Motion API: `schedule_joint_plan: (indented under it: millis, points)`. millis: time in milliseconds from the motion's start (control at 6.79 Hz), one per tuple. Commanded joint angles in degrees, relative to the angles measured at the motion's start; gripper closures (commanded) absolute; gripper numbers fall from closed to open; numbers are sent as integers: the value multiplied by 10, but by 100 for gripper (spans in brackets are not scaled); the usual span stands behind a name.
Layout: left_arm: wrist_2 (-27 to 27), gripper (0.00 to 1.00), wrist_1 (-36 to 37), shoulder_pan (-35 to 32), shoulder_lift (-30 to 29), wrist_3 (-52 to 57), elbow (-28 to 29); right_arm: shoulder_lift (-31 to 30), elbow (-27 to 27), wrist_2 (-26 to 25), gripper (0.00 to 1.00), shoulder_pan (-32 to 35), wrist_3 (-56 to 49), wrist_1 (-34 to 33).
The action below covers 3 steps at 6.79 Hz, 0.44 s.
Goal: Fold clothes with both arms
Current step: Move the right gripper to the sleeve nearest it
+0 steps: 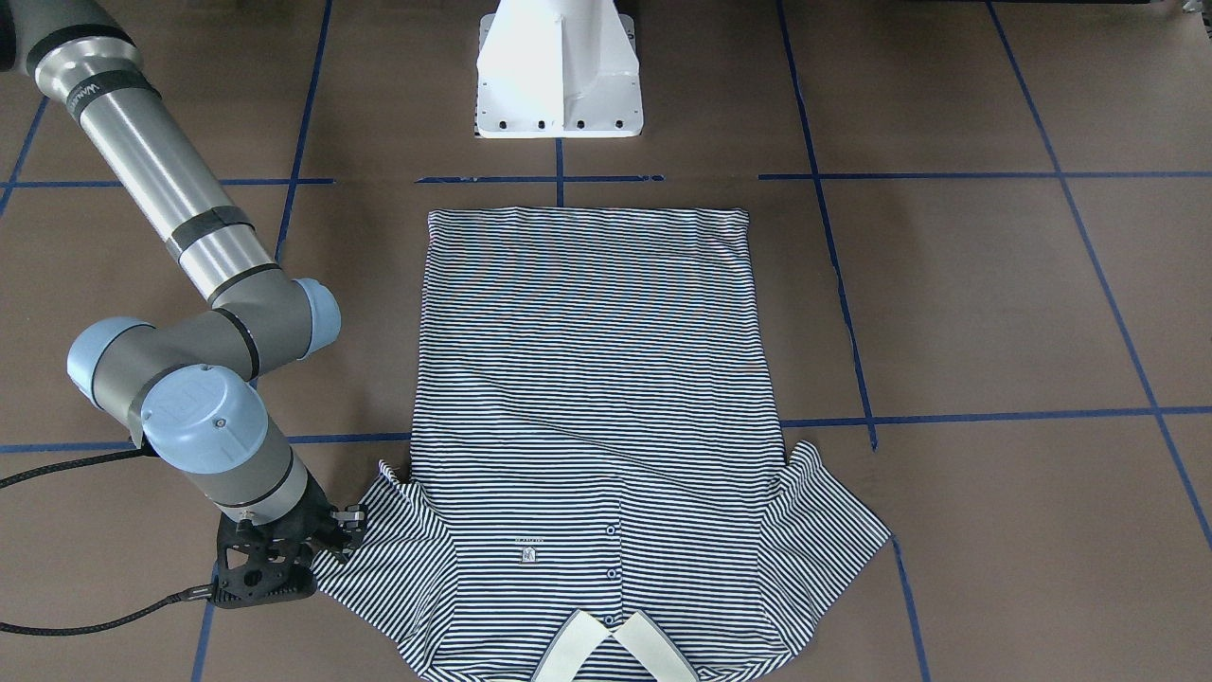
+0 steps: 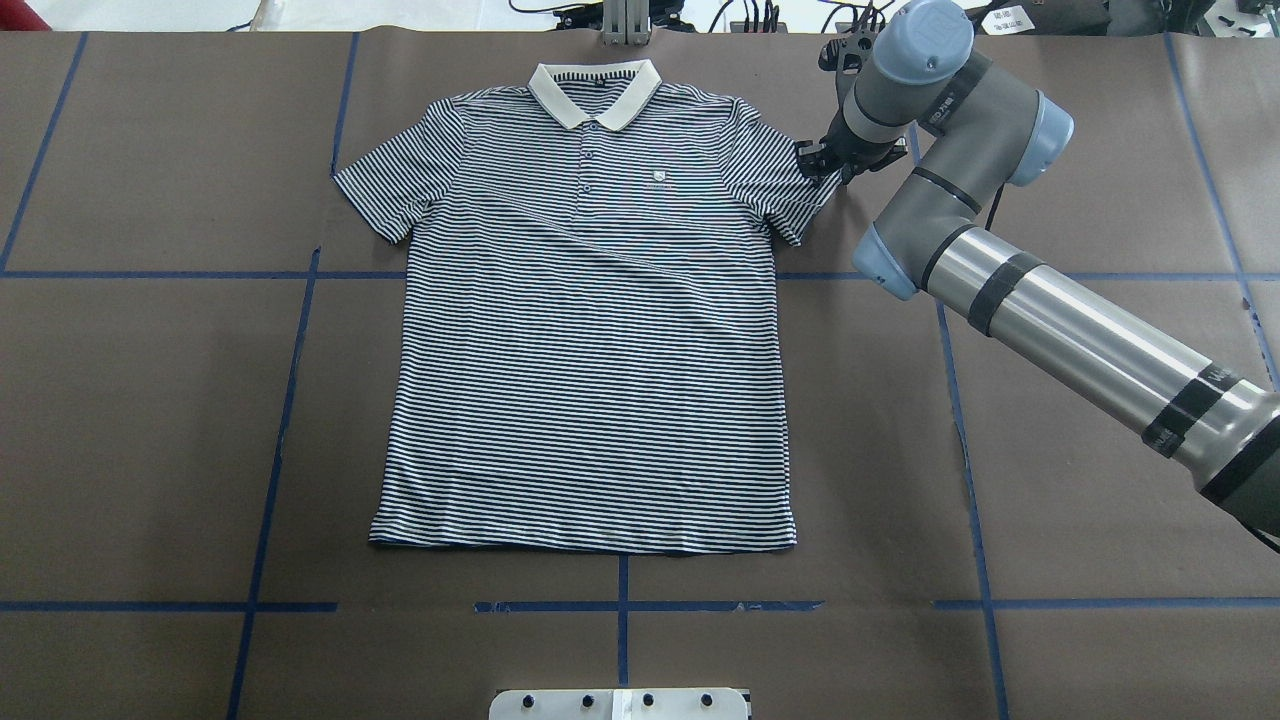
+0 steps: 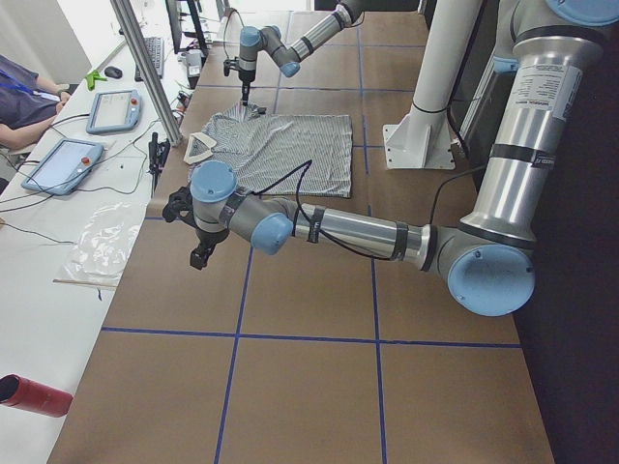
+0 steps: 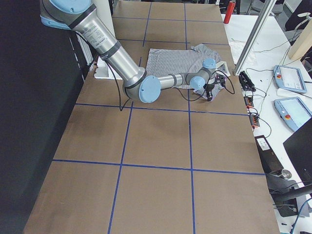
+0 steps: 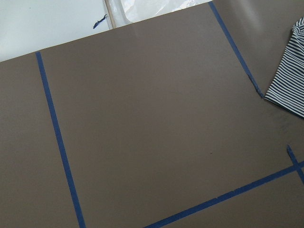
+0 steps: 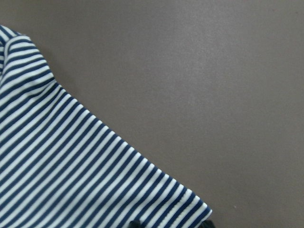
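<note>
The striped polo shirt point(image 2: 590, 350) lay flat and face up in the middle of the table point(image 2: 150, 400), collar toward the operators' edge. Right gripper point(image 2: 814, 162) sat at one sleeve's tip, and I couldn't tell whether it was apart or clamped. Left gripper point(image 3: 198, 253) hung well apart from the shirt, its state unreadable too.

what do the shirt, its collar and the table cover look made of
Shirt: soft matte knit, likely cotton; it lies limp with shallow creases.
Collar: thicker cream knit, it seems; its edges stay flat and crisp.
Table cover: matte brown sheet, paper or vinyl; unclear which.
</note>
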Motion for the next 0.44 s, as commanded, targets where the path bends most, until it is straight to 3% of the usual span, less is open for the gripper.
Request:
schedule_joint_plan:
  millis: [0,295]
  points:
    - [0,0,0,0,0,0,-1,15,1,2,100,0,0,0]
    - [-1,0,0,0,0,-3,-2,22,2,2,100,0,0,-1]
